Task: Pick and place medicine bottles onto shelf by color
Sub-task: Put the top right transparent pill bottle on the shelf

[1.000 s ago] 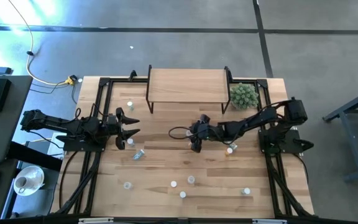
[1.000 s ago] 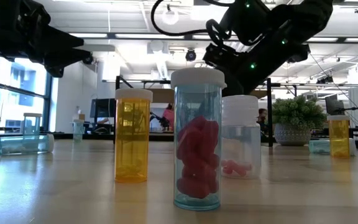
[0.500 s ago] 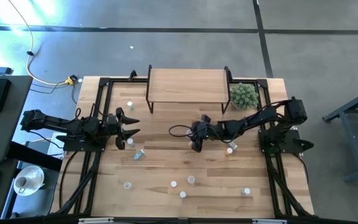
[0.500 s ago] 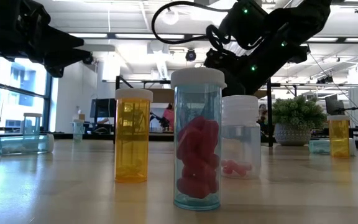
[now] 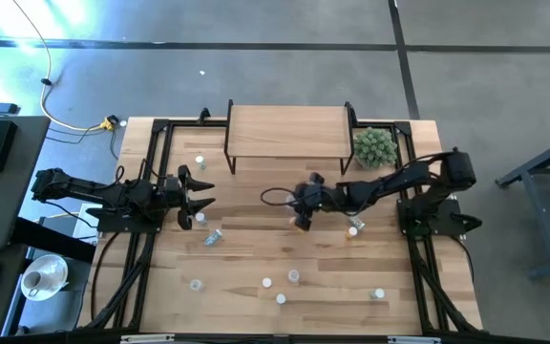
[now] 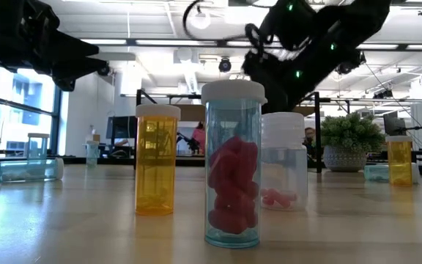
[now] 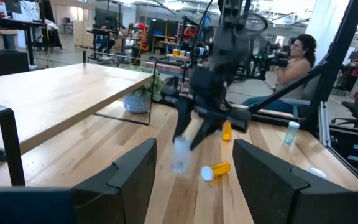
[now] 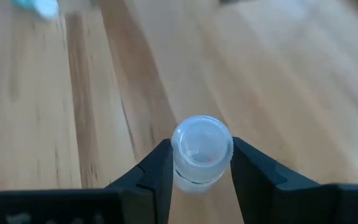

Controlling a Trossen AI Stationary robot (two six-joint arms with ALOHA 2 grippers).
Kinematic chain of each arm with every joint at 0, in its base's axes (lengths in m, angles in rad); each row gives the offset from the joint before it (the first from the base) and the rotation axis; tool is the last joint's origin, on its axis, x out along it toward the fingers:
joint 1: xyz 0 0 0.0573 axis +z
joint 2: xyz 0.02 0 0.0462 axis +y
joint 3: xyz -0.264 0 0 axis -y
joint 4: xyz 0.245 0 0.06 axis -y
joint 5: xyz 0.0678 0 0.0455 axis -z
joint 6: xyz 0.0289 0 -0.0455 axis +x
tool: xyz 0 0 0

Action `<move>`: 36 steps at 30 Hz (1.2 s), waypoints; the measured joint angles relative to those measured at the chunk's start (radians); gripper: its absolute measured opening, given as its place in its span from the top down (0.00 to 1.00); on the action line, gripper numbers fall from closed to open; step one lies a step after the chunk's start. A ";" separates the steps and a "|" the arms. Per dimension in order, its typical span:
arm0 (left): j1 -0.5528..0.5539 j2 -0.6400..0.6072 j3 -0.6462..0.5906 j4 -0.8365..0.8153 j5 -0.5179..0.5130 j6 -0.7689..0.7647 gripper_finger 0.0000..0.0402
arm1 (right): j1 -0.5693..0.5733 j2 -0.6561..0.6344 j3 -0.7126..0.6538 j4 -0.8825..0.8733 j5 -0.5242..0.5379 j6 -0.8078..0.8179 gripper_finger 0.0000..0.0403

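Mid-table, the right gripper (image 8: 201,171) has its two fingers closed against the sides of a clear bottle (image 8: 201,152), evidently to carry it. The bottle is tilted, cap toward the wrist camera. Further back, the shelf (image 5: 287,130) is bare. At the table's left edge, the left gripper (image 5: 201,195) waits part-open, holding nothing.

No writing is showing legibly anywhere: the medicine bottles (image 6: 232,165) are carrying no label that can be read, and the shelf (image 5: 286,131) and the plank surface (image 5: 256,258) are bearing no text, brand, number or sign.
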 joint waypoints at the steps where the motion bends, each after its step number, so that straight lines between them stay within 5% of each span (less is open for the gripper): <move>1: 0.000 0.000 0.000 0.000 0.000 0.000 0.50 | -0.004 -0.026 0.000 0.000 0.001 -0.011 0.71; 11: 0.000 0.000 0.000 0.000 0.000 0.000 0.50 | -0.071 -0.373 0.000 -0.013 0.143 -0.165 0.71; 21: 0.000 0.000 0.000 0.000 0.000 0.000 0.50 | -0.273 -0.647 0.000 0.038 0.250 -0.206 0.71; 27: 0.000 0.000 0.000 0.000 0.000 0.000 0.50 | -0.395 -0.671 0.065 -0.006 0.237 -0.197 0.71; 36: 0.000 0.000 0.000 0.000 0.000 0.000 0.50 | -0.515 -0.531 0.289 -0.448 0.173 -0.042 0.71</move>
